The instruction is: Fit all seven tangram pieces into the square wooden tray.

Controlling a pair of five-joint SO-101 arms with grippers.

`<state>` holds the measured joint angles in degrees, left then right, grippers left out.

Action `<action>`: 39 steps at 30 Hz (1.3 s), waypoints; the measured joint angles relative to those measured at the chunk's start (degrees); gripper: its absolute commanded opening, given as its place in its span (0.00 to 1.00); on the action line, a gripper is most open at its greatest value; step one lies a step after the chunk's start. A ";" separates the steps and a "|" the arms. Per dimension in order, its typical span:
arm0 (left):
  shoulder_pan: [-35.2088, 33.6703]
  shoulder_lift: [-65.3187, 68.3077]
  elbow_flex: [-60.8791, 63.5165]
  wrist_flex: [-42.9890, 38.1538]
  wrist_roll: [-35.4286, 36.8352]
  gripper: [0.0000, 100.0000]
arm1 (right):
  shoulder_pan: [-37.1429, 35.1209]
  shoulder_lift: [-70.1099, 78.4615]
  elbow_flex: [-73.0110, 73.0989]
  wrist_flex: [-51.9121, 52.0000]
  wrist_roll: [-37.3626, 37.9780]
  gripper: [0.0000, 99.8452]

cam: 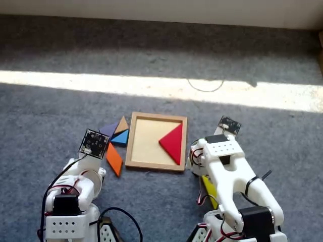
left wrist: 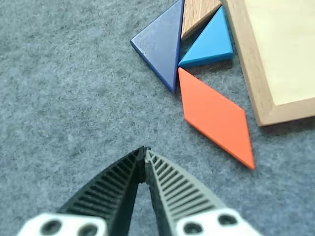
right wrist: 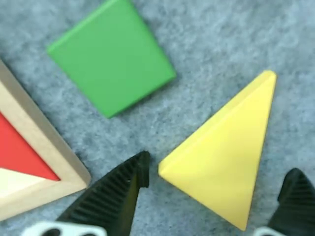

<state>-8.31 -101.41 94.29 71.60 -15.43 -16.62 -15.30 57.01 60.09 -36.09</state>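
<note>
Right of tray (cam: 157, 117), yellow triangle (right wrist: 226, 147) lies btwn right gripper (right wrist: 219, 171) tips, spread wide, apex pointing away; left gripper (left wrist: 145, 153) pinched closed, farther off.

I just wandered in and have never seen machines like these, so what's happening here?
Two robot arms are fitting tangram pieces into a wooden tray. Only the red triangle lies in it so far. The right gripper is open astride the yellow triangle, the green square nearby. The left gripper is shut over the carpet near the orange piece, which lies beside the tray with the dark blue triangle, light blue triangle and wooden triangle.
</note>
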 measured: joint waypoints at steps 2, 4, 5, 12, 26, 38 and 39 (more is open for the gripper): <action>0.00 0.00 0.00 0.00 0.00 0.00 | 0.00 0.00 0.00 0.00 0.00 0.33; 0.00 0.00 0.00 0.00 0.00 0.00 | 0.00 0.00 0.00 0.00 0.00 0.29; 0.00 0.00 0.00 0.00 0.00 0.00 | 0.00 0.00 0.00 0.00 0.00 0.28; 0.00 0.00 0.00 0.00 0.00 0.00 | 0.00 0.00 0.00 0.00 0.00 0.28; 0.00 0.00 0.00 0.00 0.00 0.00 | 0.00 0.00 0.00 0.18 0.62 0.22; 0.00 0.00 0.00 0.00 0.00 0.00 | -0.18 0.18 -4.40 4.75 2.81 0.21; 0.00 0.00 0.00 0.00 0.00 0.00 | -0.18 0.18 -5.80 6.24 2.99 0.21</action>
<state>-8.31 -101.41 94.29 71.60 -15.43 -16.79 -15.12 51.21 66.33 -33.10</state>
